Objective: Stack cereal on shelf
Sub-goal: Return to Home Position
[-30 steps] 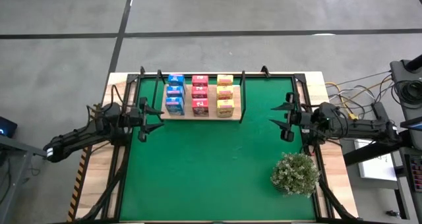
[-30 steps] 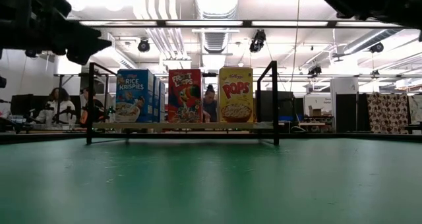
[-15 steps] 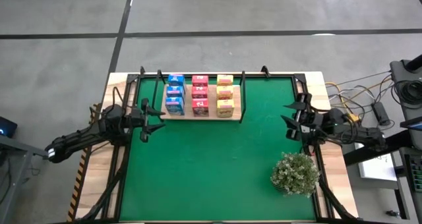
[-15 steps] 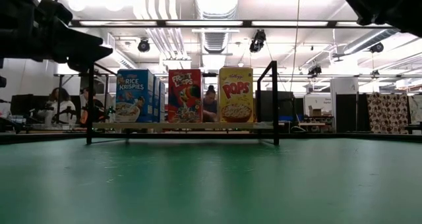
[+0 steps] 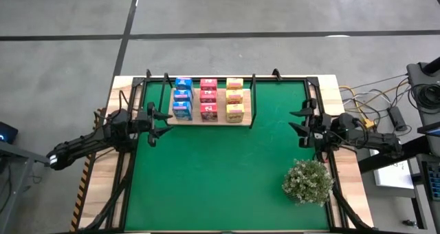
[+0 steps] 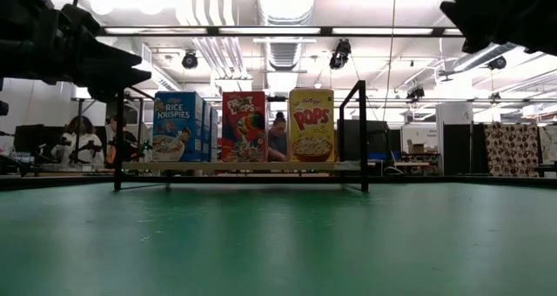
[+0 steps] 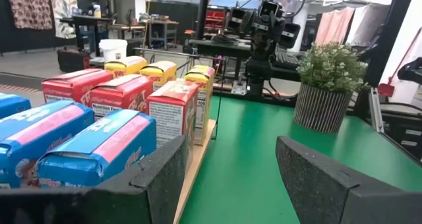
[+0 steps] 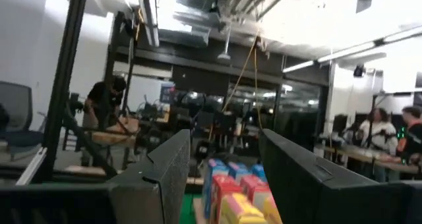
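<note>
my open, empty left gripper [image 5: 158, 124] sits just beside the blue cereal [image 5: 182, 98]; swinging toward it could topple cartons. right gripper [image 5: 297, 124] open, well apart.

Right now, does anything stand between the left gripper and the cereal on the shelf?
Nothing visible does. The left gripper, fingers open, hangs just off the left end of the shelf. The blue cartons of the cereal are nearest to it. The plant stands far off to the right.
</note>
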Available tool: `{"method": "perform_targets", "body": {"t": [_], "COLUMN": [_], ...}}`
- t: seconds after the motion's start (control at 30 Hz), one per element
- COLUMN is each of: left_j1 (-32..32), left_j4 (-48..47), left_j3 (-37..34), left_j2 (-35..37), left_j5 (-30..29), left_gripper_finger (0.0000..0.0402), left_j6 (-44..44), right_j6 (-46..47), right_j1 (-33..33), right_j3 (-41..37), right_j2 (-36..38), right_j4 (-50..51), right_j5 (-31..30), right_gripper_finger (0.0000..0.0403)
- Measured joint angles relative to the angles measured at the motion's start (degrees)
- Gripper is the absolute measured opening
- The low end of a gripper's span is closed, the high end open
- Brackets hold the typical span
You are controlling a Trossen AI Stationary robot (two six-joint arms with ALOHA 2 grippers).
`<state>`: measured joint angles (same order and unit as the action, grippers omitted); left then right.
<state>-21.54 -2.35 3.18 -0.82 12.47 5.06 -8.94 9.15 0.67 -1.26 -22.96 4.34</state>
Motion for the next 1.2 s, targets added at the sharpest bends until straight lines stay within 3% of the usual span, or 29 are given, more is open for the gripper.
{"method": "perform_targets", "body": {"t": [0.17,0.47,0.87,1.2], "left_j1": [0.0,0.0,0.0,0.0], "left_j4": [0.0,0.2,0.2,0.1], "left_j3": [0.0,0.0,0.0,0.0], "left_j2": [0.0,-0.4,-0.5,-0.6], "left_j5": [0.0,0.0,0.0,0.0], "left_gripper_finger": [0.0217,0.0217,0.0217,0.0217], "left_j6": [0.0,0.0,0.0,0.0], "right_j6": [-1.2,-3.7,4.1,3.9], "right_j1": [0.0,0.0,0.0,0.0], "right_j3": [0.0,0.0,0.0,0.0], "right_j2": [0.0,-0.3,-0.8,-0.8], "right_j4": [7.2,21.4,22.1,22.1], "right_j5": [-5.5,-5.9,-5.9,-5.9], "right_gripper_finger": [0.0173,0.0173,0.0173,0.0173]}}
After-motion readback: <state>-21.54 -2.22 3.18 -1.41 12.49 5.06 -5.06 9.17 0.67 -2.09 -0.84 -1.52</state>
